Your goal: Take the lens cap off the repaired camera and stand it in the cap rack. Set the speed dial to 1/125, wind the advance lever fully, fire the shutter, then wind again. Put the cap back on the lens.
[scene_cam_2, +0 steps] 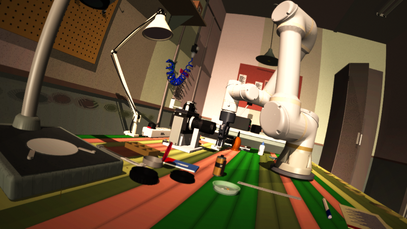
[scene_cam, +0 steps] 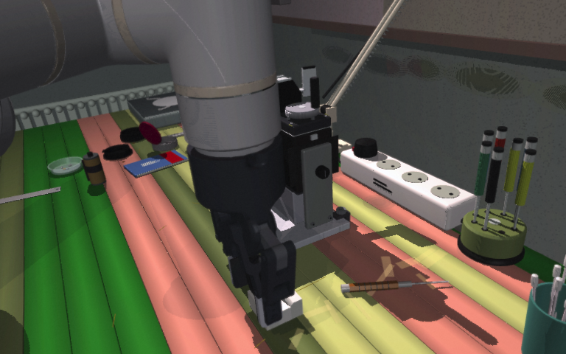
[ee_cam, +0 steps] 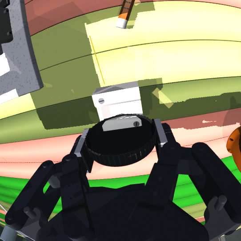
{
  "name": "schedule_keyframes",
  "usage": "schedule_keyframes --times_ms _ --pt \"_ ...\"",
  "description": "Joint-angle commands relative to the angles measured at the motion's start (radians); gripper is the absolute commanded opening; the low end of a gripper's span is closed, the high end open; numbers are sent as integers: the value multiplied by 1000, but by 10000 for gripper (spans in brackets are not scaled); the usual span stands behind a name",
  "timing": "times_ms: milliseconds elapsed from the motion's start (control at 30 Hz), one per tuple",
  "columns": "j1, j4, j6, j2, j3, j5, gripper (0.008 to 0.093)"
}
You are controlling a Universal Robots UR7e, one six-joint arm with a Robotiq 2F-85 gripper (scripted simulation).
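The black lens cap (ee_cam: 121, 140), ribbed round its rim, stands on edge in the small white cap rack (ee_cam: 118, 101) (scene_cam: 288, 307) on the striped bench, in front of the camera. The camera (scene_cam: 307, 163) (scene_cam_2: 187, 125) sits on its grey stand just behind and to the right, its lens (scene_cam_2: 203, 125) bare, with the speed dial (scene_cam: 300, 110) and a black lever on top. In the side camera the cap is hidden behind my fingers. My gripper (ee_cam: 120, 141) (scene_cam: 271, 300) (scene_cam_2: 219, 143) points down over the rack and is closed on the cap's rim.
The camera stand's grey base (ee_cam: 20, 60) lies close behind the rack. A screwdriver (scene_cam: 392, 286) lies on the bench to the right, an orange cone (scene_cam_2: 236, 143) stands near the gripper, and a power strip (scene_cam: 409, 188) runs behind.
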Motion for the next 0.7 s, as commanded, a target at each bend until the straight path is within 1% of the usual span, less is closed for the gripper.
schedule_keyframes --times_ms 0,200,233,667 --pt "0 0 0 0 0 0 210" --pt "0 0 0 0 0 0 90" --pt "0 0 0 0 0 0 80" --pt "0 5 0 -4 -1 0 80"
